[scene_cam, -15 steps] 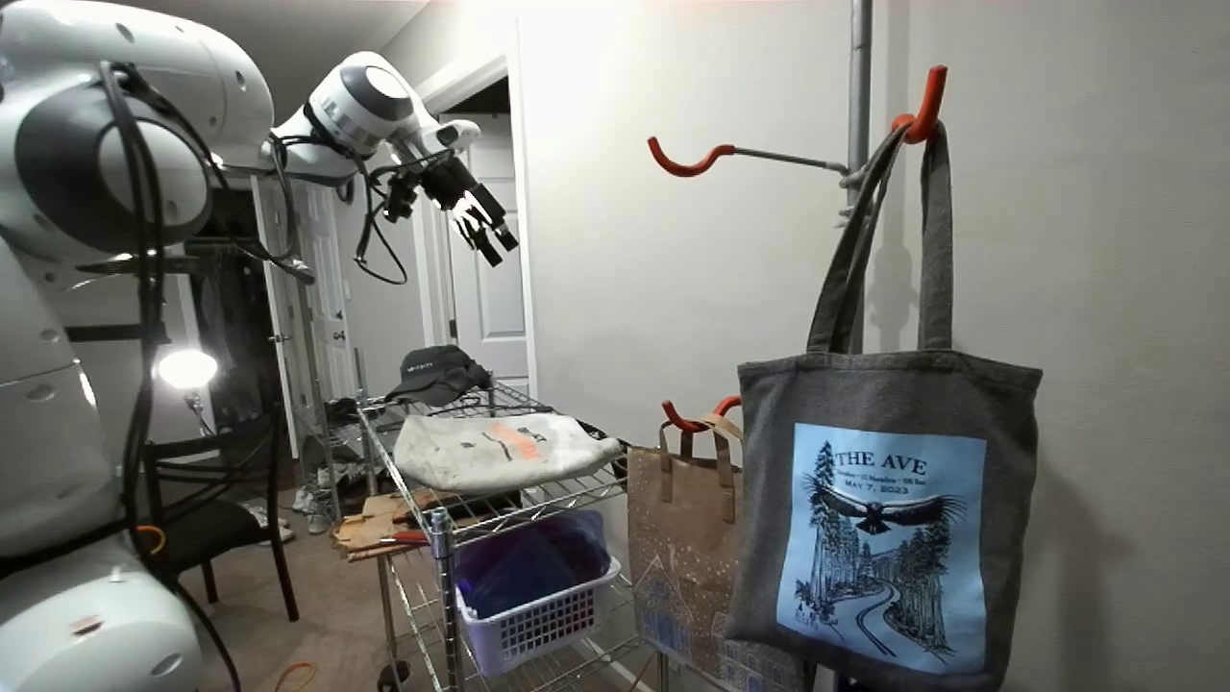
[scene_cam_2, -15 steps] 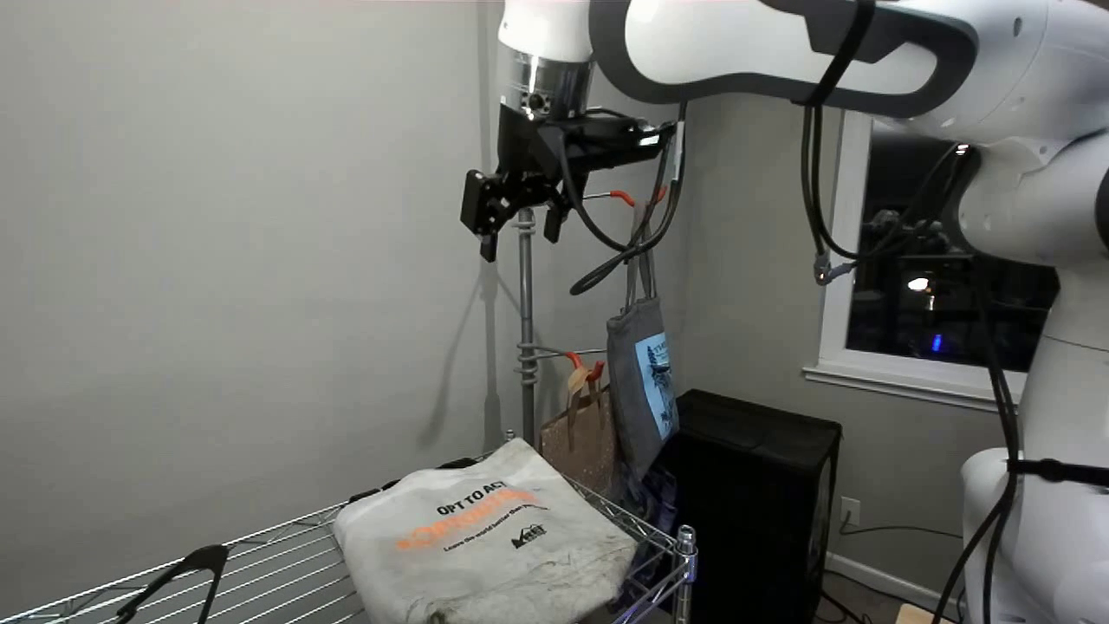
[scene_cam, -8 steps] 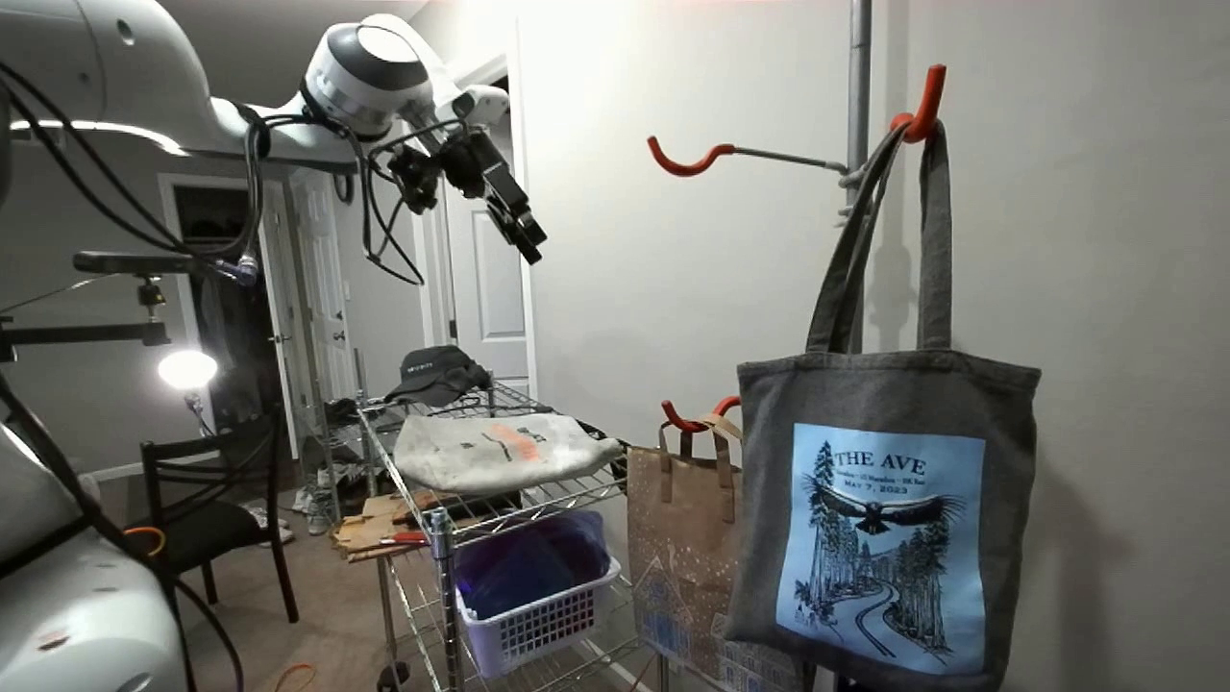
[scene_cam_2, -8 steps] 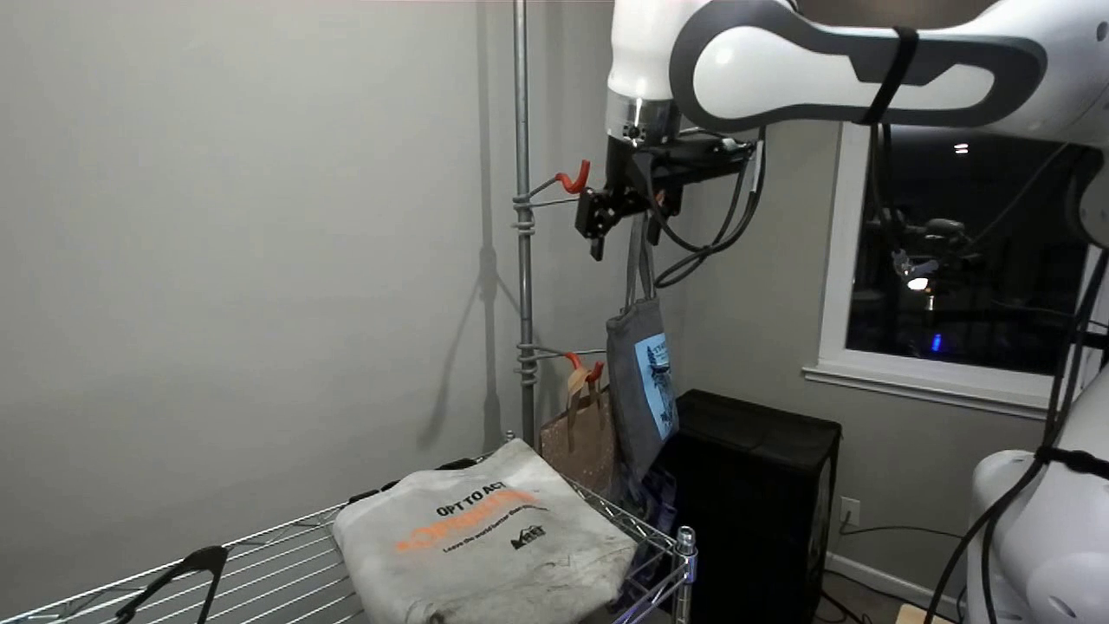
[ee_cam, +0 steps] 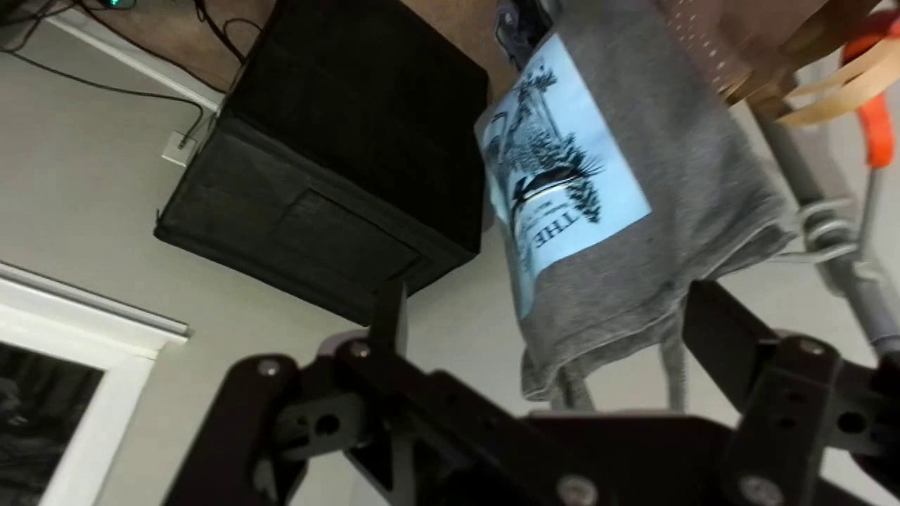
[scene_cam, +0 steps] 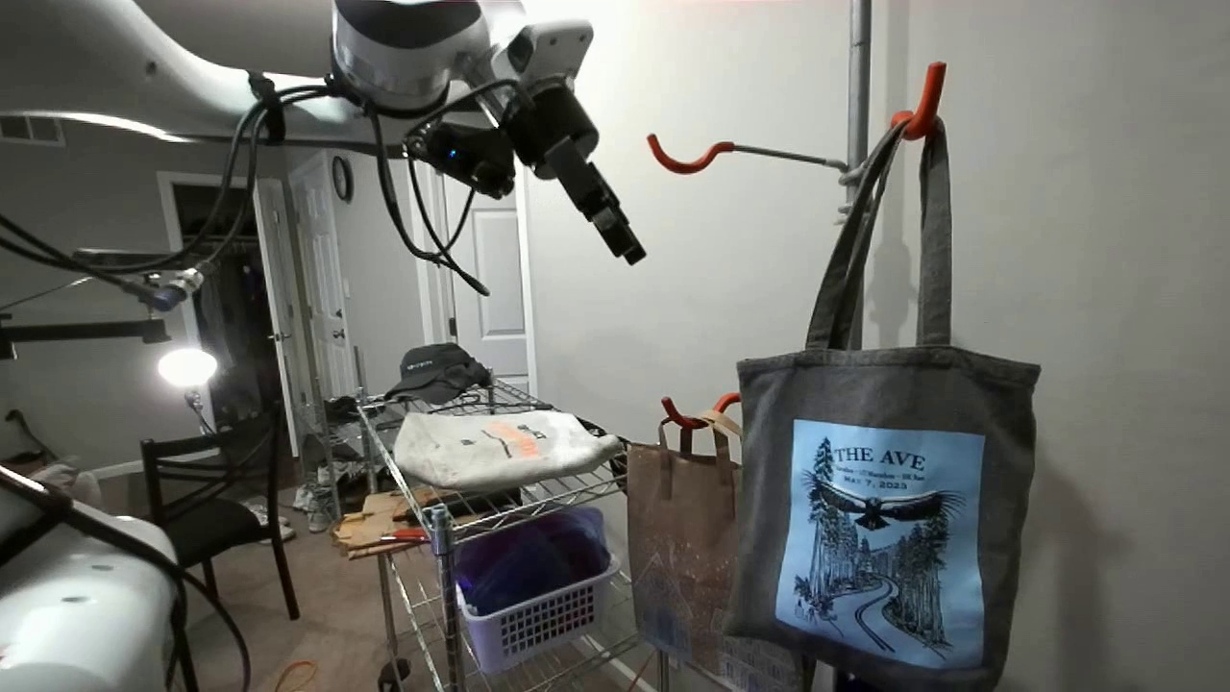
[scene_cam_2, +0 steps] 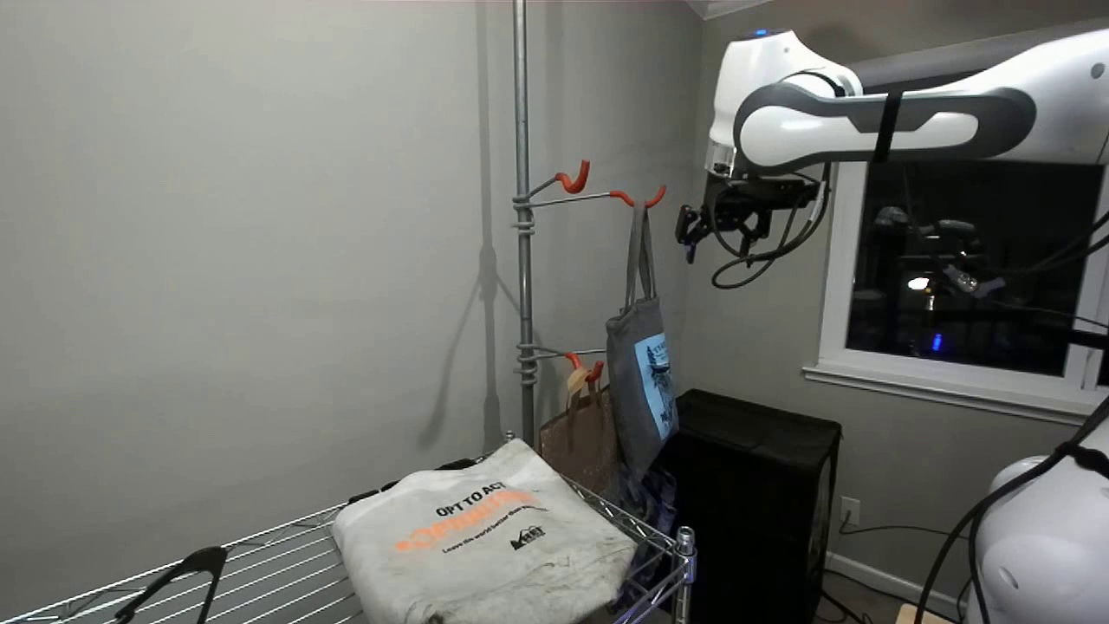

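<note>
A: Where is the gray tote bag (scene_cam_2: 637, 390)?

B: Beyond the gripper (ee_cam: 545, 313) and lower down, hanging by its straps (scene_cam: 935, 240) from a red hook (scene_cam: 930, 94). In the wrist view it shows past the gap between the fingers (ee_cam: 724, 337).

A: Are the fingers on it?

B: No, they stand wide apart, and the bag hangs clear of them. In an exterior view, wall (scene_cam_2: 260, 260) shows between the gripper and the straps.

A: What does its front show?

B: A pale blue print (scene_cam: 879, 548) headed "THE AVE", with a dark bird drawn over a winding road.

A: And next to it?

B: A brown paper bag (scene_cam: 680, 538) on a lower hook (scene_cam: 682, 419), below the gripper and farther off than the tote bag. Both hang from a gray pole (scene_cam_2: 525, 286), which stands upright beyond the tote bag.

A: What else is below the gripper?

B: A large black box (scene_cam_2: 758, 485), partly behind the tote bag in an exterior view. Farther away, a white bag (scene_cam_2: 476, 537) lies on a wire rack (scene_cam_2: 685, 550), with a light purple basket (scene_cam: 538, 625) lower down on the same rack.

A: And beside the gripper?

B: A dark window (ee_cam: 42, 422), off to one side in the wrist view.
</note>
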`<state>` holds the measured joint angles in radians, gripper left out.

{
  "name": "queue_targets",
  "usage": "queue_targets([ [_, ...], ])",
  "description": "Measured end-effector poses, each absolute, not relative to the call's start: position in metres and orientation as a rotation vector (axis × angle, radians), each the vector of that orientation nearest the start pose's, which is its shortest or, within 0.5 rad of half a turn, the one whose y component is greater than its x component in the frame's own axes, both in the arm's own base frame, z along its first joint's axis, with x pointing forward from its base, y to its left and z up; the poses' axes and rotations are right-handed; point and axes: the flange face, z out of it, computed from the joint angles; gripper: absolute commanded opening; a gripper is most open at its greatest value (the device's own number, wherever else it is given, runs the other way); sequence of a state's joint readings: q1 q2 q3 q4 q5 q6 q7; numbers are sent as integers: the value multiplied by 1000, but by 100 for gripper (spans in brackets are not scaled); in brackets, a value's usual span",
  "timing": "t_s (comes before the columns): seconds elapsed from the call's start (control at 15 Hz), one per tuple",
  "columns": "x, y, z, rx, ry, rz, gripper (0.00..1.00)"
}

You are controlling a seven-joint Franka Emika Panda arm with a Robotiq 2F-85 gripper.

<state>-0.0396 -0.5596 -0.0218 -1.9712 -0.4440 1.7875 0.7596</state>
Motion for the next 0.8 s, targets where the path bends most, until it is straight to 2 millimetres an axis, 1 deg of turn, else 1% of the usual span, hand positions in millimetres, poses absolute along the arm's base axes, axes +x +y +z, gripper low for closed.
queue_targets([
  [0.07, 384, -90, 725, -3010, 1359, -860, 100],
  [0.2, 384, -131, 721, -2933, 1448, -906, 100],
  [0.33, 391, -160, 717, -2867, 1498, -972, 100],
  [0.4, 397, -169, 716, -2836, 1506, -1008, 100],
  [0.53, 411, -179, 711, -2785, 1501, -1069, 100],
  [0.67, 428, -181, 709, -2746, 1482, -1114, 100],
  [0.8, 446, -177, 710, -2714, 1450, -1143, 100],
])
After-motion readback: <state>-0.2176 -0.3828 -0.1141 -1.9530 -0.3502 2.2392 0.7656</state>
